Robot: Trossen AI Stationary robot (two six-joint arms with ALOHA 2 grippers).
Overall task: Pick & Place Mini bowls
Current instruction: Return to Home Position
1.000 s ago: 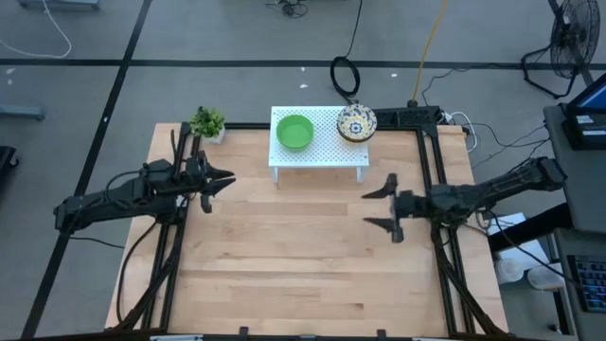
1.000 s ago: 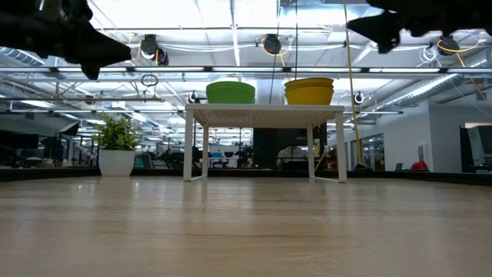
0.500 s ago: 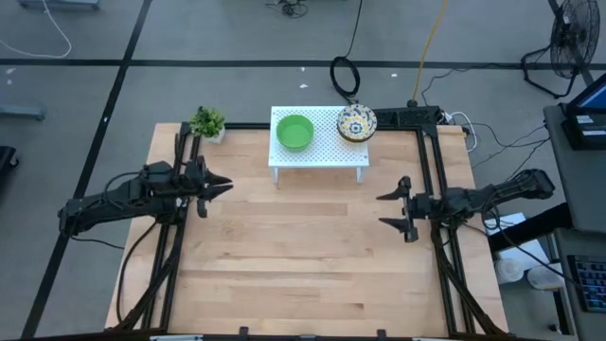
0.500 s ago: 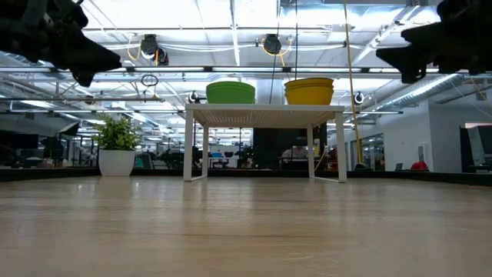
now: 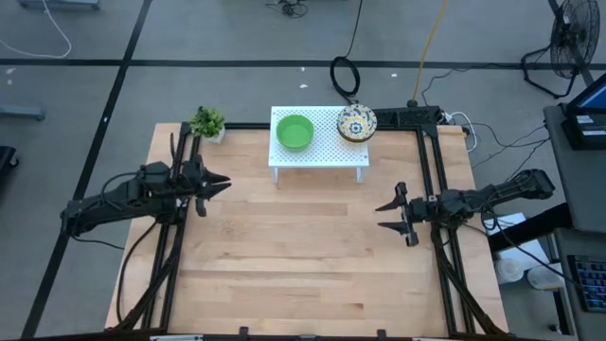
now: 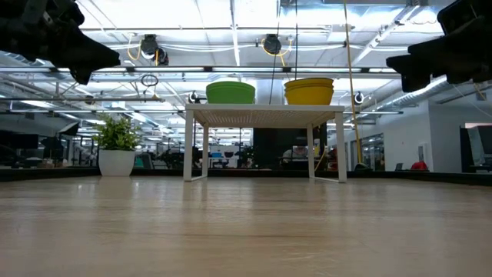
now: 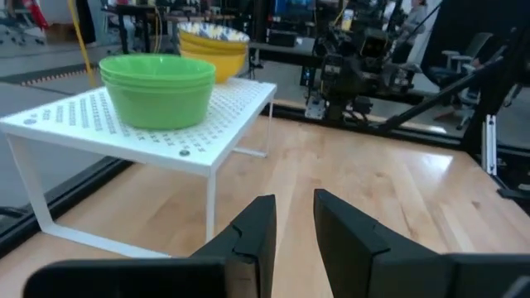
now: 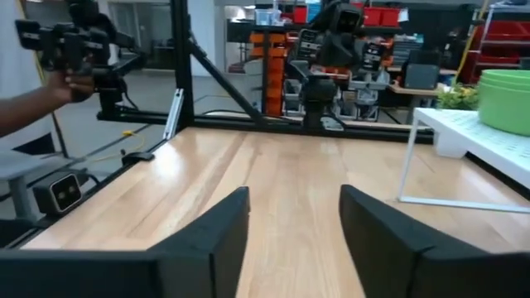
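Observation:
A stack of plain green mini bowls [image 5: 294, 132] and a stack of yellow mini bowls with a floral inside [image 5: 357, 123] stand on the white perforated rack [image 5: 322, 157] at the table's far edge. They also show in the low view, green [image 6: 231, 92] and yellow [image 6: 309, 91]. My left gripper [image 5: 225, 180] hovers left of the rack, pointing toward the table's right, its fingers [image 7: 257, 223] a narrow gap apart and empty. My right gripper [image 5: 381, 216] hovers at the right, nearer than the rack, pointing left, open and empty [image 8: 291, 192].
A small potted plant [image 5: 207, 123] stands at the far left corner beside the rack. Black frame rails [image 5: 428, 161] run along the table's left and right sides. Bare wood [image 5: 294, 256] spreads across the middle and near part. A person's arm [image 8: 33, 108] shows beyond the table.
My right gripper has drawn back toward the table's right edge and come down, closing partway. My left gripper has stayed about where it was. The bowls have stayed on the rack.

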